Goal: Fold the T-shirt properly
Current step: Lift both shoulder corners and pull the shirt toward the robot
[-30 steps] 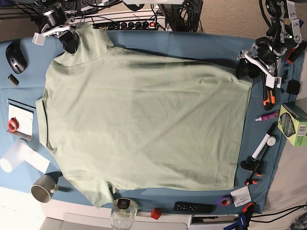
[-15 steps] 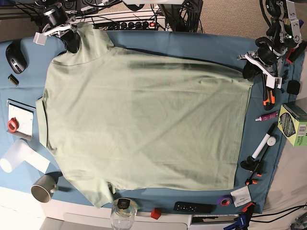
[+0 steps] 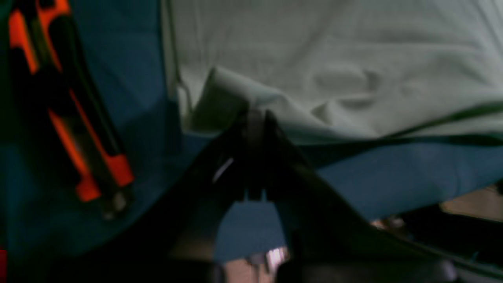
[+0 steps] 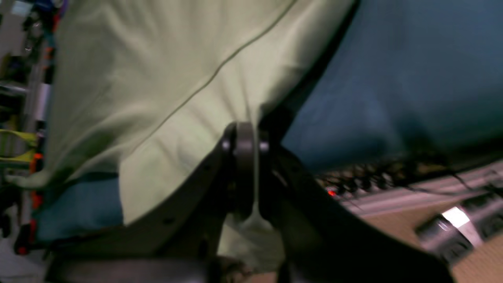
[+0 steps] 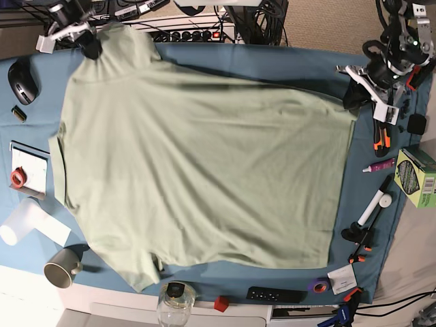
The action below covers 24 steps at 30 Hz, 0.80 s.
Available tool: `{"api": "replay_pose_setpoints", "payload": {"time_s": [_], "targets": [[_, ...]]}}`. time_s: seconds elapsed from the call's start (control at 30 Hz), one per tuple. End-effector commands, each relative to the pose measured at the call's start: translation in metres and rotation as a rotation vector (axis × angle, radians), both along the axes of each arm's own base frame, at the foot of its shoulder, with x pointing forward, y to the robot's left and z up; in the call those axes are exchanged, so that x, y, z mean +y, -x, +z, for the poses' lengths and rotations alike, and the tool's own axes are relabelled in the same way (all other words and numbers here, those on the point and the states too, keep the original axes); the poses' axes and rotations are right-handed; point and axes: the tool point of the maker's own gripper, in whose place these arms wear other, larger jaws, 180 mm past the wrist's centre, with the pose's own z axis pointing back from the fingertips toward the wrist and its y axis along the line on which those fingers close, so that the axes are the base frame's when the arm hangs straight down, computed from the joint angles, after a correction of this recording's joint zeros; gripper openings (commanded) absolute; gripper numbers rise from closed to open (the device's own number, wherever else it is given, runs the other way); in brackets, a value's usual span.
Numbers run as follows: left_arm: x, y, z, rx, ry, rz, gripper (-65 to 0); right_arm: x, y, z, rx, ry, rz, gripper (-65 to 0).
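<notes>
The left fingers [image 3: 255, 118] are clenched on the shirt [image 5: 204, 170] at its hem corner, at two o'clock in the base view; the right fingers [image 4: 245, 137] pinch a sleeve edge at eleven o'clock. The shirt lies spread over the table [image 5: 259, 58], soft, light and likely to sag, so corners and seams look like the best holds

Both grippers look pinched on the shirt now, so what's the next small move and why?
Probably lift both corners together. The left gripper is shut on the hem corner of the T-shirt and the right gripper on a sleeve, while most of the shirt lies flat on the teal cloth.
</notes>
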Motion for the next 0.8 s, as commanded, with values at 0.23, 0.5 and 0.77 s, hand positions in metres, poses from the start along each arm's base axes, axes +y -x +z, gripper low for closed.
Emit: {"api": "replay_pose_setpoints", "payload": {"time_s": [0.23, 0.5, 0.77], "targets": [[-0.006, 0.016, 0.011, 0.000, -0.036, -0.048, -65.0, 0.001, 0.017, 0.020, 0.043, 0.086, 0.077, -65.0], [-0.002, 0.040, -0.003, 0.082, -0.058, -0.046, -65.0, -0.006, 0.009, 0.034, 0.037, 0.146, 0.140, -65.0], [-0.005, 0.061, -0.008, 0.137, -0.058, -0.049, -65.0, -0.012, 0.016, 0.036, 0.064, 0.164, 0.165, -65.0]]}}
